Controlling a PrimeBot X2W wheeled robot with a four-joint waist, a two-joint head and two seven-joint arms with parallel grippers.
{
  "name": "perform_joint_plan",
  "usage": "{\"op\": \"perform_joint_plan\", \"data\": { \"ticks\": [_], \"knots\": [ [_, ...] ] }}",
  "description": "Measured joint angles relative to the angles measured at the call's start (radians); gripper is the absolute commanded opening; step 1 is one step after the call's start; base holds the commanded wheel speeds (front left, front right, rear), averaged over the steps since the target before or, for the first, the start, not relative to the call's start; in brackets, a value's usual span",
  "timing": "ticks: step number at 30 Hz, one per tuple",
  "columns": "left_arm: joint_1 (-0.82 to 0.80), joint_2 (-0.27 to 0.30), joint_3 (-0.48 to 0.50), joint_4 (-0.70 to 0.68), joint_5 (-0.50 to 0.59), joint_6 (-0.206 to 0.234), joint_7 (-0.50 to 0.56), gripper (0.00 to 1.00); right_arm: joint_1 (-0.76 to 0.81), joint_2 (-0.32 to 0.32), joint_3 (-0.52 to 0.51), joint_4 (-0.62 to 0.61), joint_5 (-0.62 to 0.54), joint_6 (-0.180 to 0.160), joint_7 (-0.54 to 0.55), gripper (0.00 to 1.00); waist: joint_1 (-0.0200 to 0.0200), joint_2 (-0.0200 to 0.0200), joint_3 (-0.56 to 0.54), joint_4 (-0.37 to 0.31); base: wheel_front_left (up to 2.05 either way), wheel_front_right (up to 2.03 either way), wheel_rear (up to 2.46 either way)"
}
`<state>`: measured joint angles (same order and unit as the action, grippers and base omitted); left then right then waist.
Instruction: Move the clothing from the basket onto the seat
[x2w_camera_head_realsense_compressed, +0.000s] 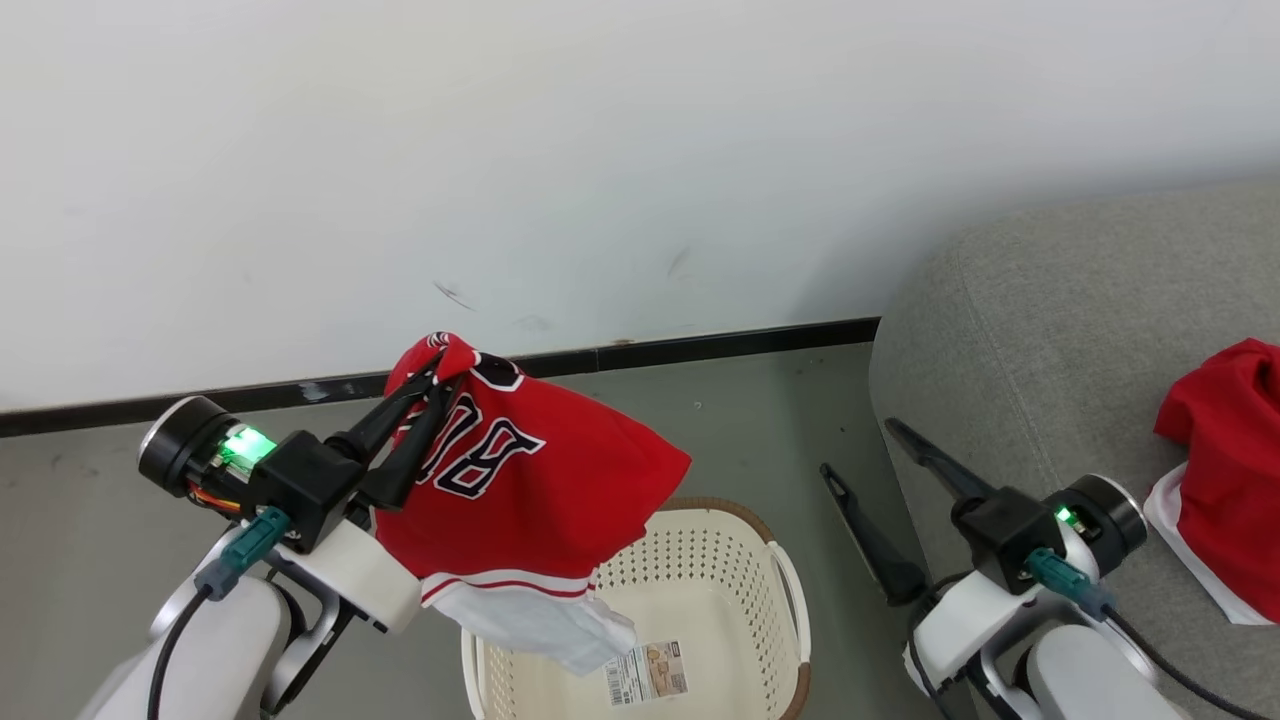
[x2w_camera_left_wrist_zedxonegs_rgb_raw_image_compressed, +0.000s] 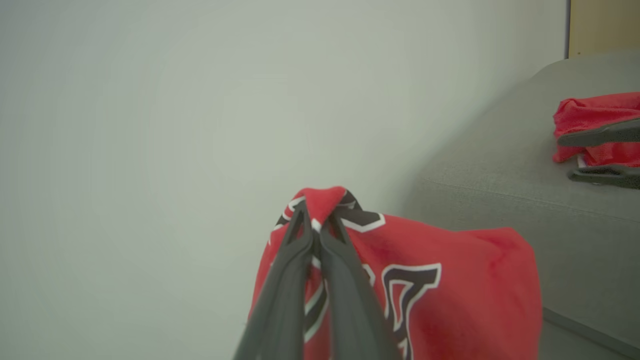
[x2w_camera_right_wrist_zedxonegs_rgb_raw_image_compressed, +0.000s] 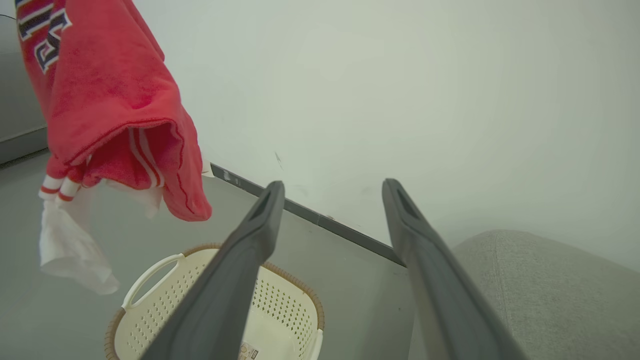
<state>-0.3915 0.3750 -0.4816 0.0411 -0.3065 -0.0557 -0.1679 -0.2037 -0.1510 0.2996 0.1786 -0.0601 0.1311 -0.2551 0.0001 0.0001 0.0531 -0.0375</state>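
A red garment (x2w_camera_head_realsense_compressed: 560, 480) with black, white-edged lettering and white striped trim hangs bunched above the basket (x2w_camera_head_realsense_compressed: 700, 550), pinched at its top fold by the left gripper (x2w_camera_head_realsense_compressed: 437, 378). The cream perforated basket stands upright on the floor just beside the grey sofa (x2w_camera_head_realsense_compressed: 1040, 330), with a label sticker (x2w_camera_head_realsense_compressed: 647, 672) showing on its bottom. A second red garment (x2w_camera_head_realsense_compressed: 1225, 470) lies crumpled on the sofa.

The left forearm (x2w_camera_head_realsense_compressed: 215, 650) and right forearm (x2w_camera_head_realsense_compressed: 1090, 680) were pale grey-white shells; each wrist bore a black block (x2w_camera_head_realsense_compressed: 305, 485), a black round cap (x2w_camera_head_realsense_compressed: 175, 445) and a green light (x2w_camera_head_realsense_compressed: 245, 445); a teal plug (x2w_camera_head_realsense_compressed: 255, 535) fed a dark cable (x2w_camera_head_realsense_compressed: 165, 650) along each arm; orange wires (x2w_camera_head_realsense_compressed: 210, 497) showed by the left cap; the left gripper (x2w_camera_head_realsense_compressed: 440, 375) and right gripper (x2w_camera_head_realsense_compressed: 860, 448) had long dark tapering fingers (x2w_camera_right_wrist_zedxonegs_rgb_raw_image_compressed: 235, 280).
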Motion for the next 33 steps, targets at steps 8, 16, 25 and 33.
{"op": "perform_joint_plan", "data": {
  "ticks": [8,16,25,33],
  "knots": [
    [0.014,-0.015,-0.038,-0.06,-0.001,-0.009,0.04,0.0,-0.002,-0.035,0.174,0.032,0.024,0.0,0.006,1.0,0.0,0.0,-0.052,0.025,0.0,0.0,0.0],
    [0.021,-0.026,-0.071,-0.113,-0.002,-0.01,0.082,0.0,-0.035,-0.059,0.326,0.071,0.066,0.001,0.016,1.0,0.0,0.0,-0.084,0.059,0.0,0.0,0.0],
    [0.033,-0.035,-0.102,-0.163,-0.009,-0.019,0.122,0.0,-0.129,-0.043,0.458,0.124,0.127,0.001,0.016,1.0,-0.0001,0.0,-0.101,0.1,0.0,0.0,0.0],
    [0.033,-0.044,-0.117,-0.193,-0.012,-0.019,0.145,0.0,-0.176,-0.041,0.494,0.149,0.175,0.001,0.016,1.0,0.0,0.0,-0.108,0.134,0.0,0.0,0.0]
  ]
}}
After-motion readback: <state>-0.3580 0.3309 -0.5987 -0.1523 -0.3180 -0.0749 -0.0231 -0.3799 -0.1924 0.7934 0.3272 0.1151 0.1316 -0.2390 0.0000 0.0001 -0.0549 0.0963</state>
